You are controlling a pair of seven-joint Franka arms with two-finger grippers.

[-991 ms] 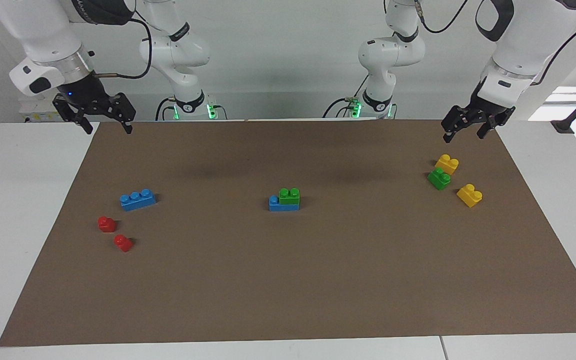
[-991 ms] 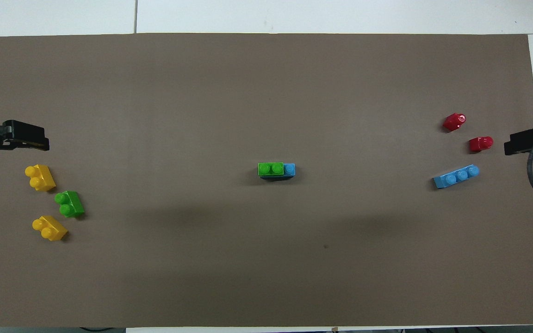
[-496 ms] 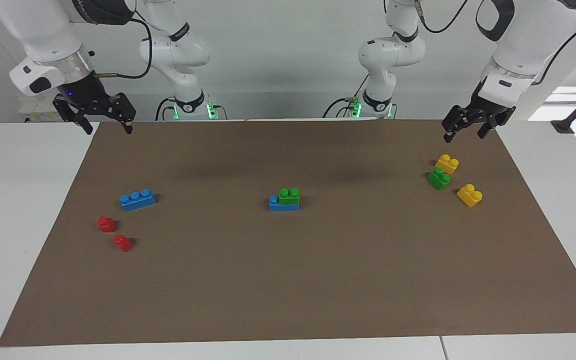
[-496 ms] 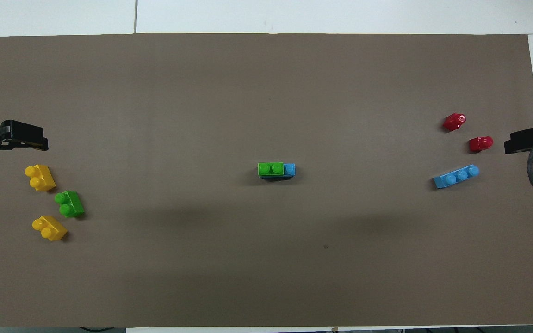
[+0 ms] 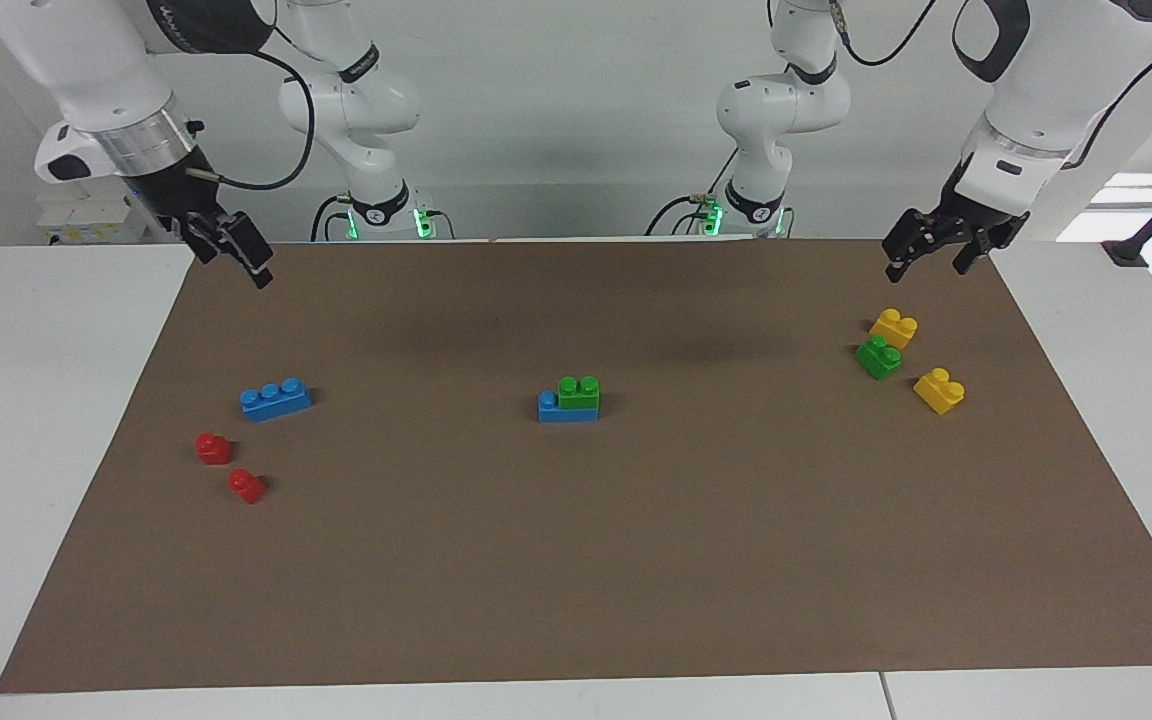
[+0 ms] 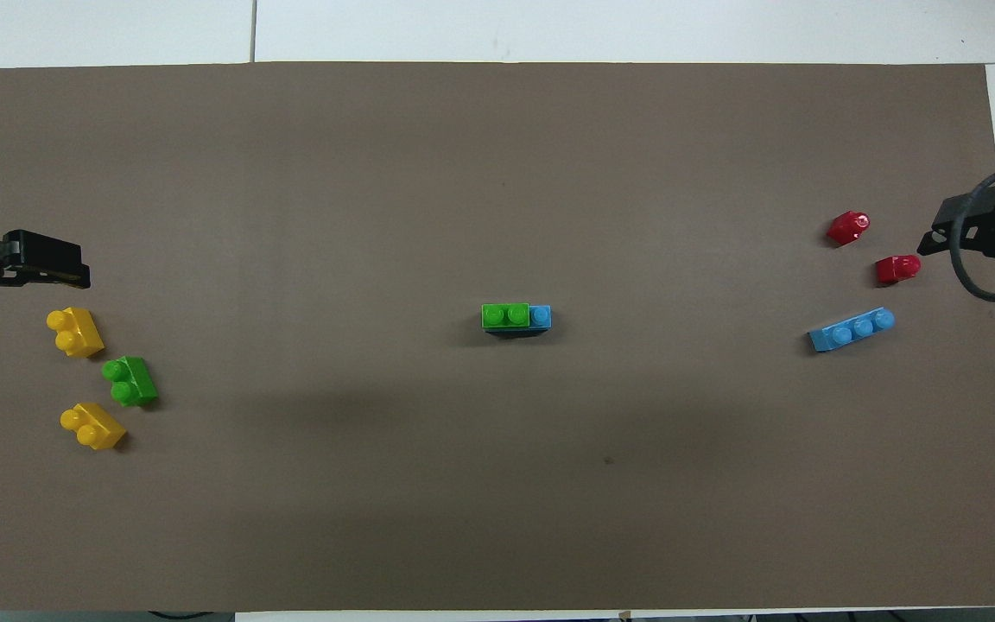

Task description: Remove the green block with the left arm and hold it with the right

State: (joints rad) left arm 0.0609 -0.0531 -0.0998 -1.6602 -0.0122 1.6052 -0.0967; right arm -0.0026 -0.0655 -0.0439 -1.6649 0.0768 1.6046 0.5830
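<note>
In the overhead view, the picture's edges cut off both arms, so we saw only the left gripper (image 6: 74, 266) and the right gripper (image 6: 947, 235). The green block (image 5: 578, 392) hid most of the top of the blue brick (image 5: 556, 408) beneath it. We could not tell how the right gripper's fingers stood.

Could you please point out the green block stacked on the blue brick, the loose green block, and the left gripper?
stacked green block (image 5: 578, 392): facing view, front face.
loose green block (image 5: 878, 357): facing view, top.
left gripper (image 5: 926, 258): facing view, midway between fingertips.
</note>
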